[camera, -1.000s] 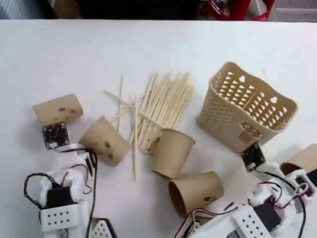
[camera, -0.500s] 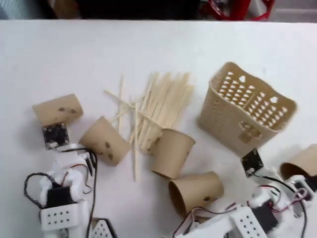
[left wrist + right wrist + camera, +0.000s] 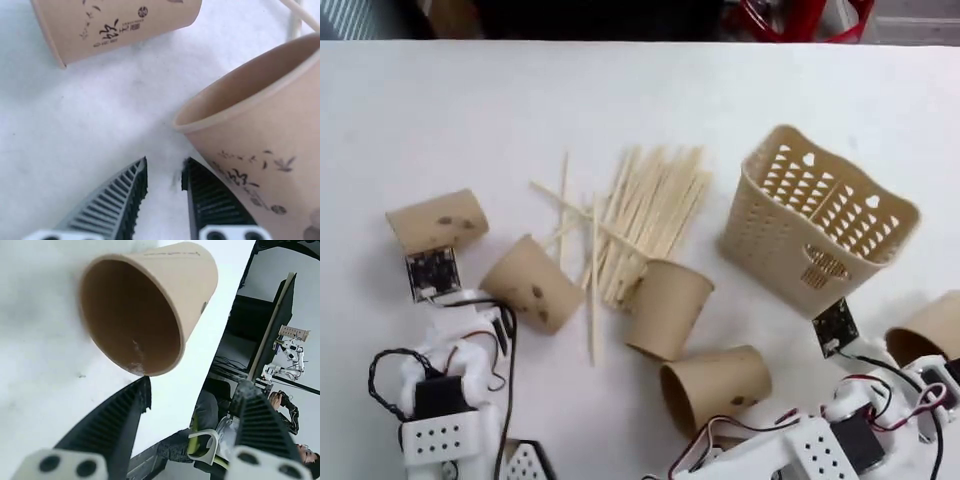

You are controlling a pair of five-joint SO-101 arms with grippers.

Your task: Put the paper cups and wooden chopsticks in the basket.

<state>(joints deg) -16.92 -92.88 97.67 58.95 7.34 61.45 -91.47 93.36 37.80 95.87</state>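
On the bench (image 3: 440, 110), the wooden chopsticks (image 3: 645, 215) are piled beside the basket (image 3: 820, 215), with paper cups (image 3: 717, 385) scattered close by. The left pincer (image 3: 165, 172) is held a little apart, empty, next to one cup (image 3: 260, 130). The right pincer (image 3: 197, 386) is spread wide at the open mouth of another cup (image 3: 145, 305).

I count five paper cups on the table (image 3: 620, 100): a left cup (image 3: 435, 220) near the left edge, a second cup (image 3: 530, 283), third cup (image 3: 668, 305) and fourth cup (image 3: 715, 385) toward the front edge, and a fifth cup (image 3: 925, 332) at the right edge. There is one basket (image 3: 770, 250). I see one loose pile of wooden chopsticks (image 3: 645, 215), too overlapped for me to count singly.
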